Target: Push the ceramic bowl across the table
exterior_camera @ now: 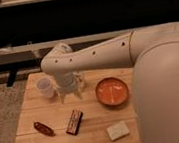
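Observation:
The ceramic bowl [112,91], round, shallow and glossy orange with a darker rim, sits on the right part of the light wooden table [42,136]. My gripper [70,93] hangs below the white arm over the table's back middle, left of the bowl and apart from it. It stands next to a small white cup [45,87].
A dark rectangular bar [74,122] lies at the table's middle front. A small reddish-brown object [43,128] lies at front left. A pale square block [118,130] lies at front right. My white arm and body [166,90] cover the table's right edge. A dark shelf stands behind.

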Controlling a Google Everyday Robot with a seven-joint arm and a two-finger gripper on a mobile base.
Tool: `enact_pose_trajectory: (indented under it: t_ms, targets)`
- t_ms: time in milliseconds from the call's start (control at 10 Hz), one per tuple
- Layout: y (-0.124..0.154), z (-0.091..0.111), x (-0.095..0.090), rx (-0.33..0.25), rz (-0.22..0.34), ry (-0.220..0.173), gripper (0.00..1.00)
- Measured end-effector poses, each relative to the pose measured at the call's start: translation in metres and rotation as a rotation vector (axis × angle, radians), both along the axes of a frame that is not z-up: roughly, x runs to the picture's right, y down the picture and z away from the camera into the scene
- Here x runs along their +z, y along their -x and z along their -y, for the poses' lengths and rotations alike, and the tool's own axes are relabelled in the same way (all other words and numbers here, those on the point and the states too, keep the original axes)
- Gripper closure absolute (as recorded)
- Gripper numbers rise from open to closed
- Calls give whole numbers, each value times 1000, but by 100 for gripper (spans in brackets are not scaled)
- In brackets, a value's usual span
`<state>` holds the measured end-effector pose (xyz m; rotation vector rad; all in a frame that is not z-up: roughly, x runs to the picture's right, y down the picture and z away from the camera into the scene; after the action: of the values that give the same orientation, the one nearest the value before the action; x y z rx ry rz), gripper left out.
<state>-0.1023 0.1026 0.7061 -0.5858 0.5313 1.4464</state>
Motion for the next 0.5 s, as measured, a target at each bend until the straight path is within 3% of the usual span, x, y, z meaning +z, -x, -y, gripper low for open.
enact_pose_trajectory:
  t_ms: [200,500]
  targets:
    - [-22,-2,23,23,-37,-3,35]
    - [-92,-10,92,92,-115,-10,35]
